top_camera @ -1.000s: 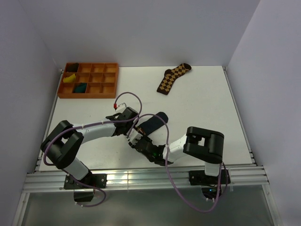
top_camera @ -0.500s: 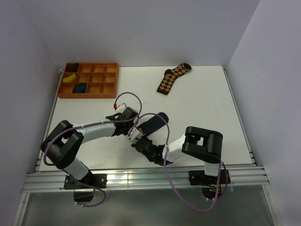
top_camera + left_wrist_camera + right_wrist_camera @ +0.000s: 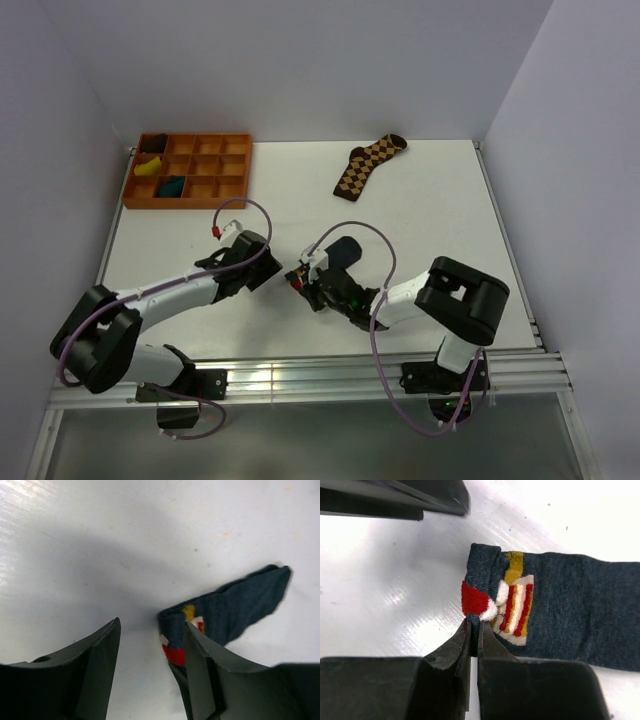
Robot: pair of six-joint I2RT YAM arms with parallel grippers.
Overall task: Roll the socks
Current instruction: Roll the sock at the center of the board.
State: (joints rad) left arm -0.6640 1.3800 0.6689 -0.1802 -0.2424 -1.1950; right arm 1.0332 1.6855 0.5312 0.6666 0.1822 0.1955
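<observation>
White counter (image 3: 420, 200): teal sock (image 3: 560, 610) lying flat, folded patch end pinched in closed right end effector (image 3: 474, 630), length running off to its right; left end effector (image 3: 152, 630) parted, empty, just beside that end.

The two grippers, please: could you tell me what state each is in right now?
Left gripper: open, gripping nothing.
Right gripper: shut on the edge of the sock.

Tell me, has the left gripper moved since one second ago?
Yes. The left gripper has drawn back to the left, toward the side of the orange tray, and its fingers are off the teal sock that the right gripper pinches.
</observation>
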